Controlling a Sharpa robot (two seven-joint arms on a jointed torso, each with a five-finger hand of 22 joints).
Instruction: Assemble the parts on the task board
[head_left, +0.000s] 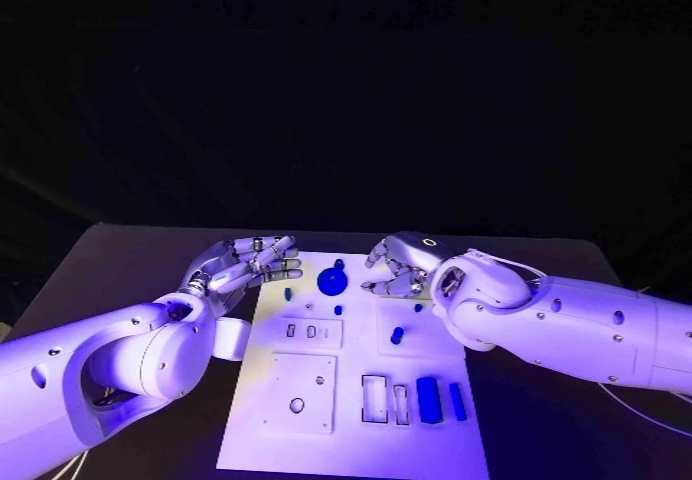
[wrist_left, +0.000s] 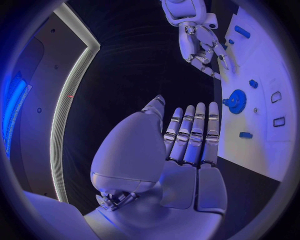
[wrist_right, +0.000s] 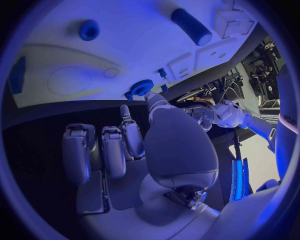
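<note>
Left hand: my left hand (head_left: 248, 262) hovers at the far left corner of the task board (head_left: 329, 428), fingers extended side by side, holding nothing.
Right hand: my right hand (head_left: 400, 264) sits at the board's far edge, fingers curled loosely and apart; nothing shows between them.
Nearest part: the blue gear (head_left: 333, 280) stands on the board between my two hands, close to my right fingertips; I cannot tell if they touch it.
Step in hand, as I judge it: taking or seating the gear.
Doing it well: approach from above, close thumb and fingers on the rim evenly, keep the gear level, and keep the left hand off the board edge.
Risk: a tilted pinch could jam the gear on its seat.
Count, gear: one.
Count, long blue blocks: two, a wide block (head_left: 427, 392) and a narrow bar (head_left: 457, 400), side by side at the near right.
Count, cylinder: one short blue cylinder (head_left: 397, 336) mid-board.
Count, small blue pegs: about three near the far end; too small to be sure.
</note>
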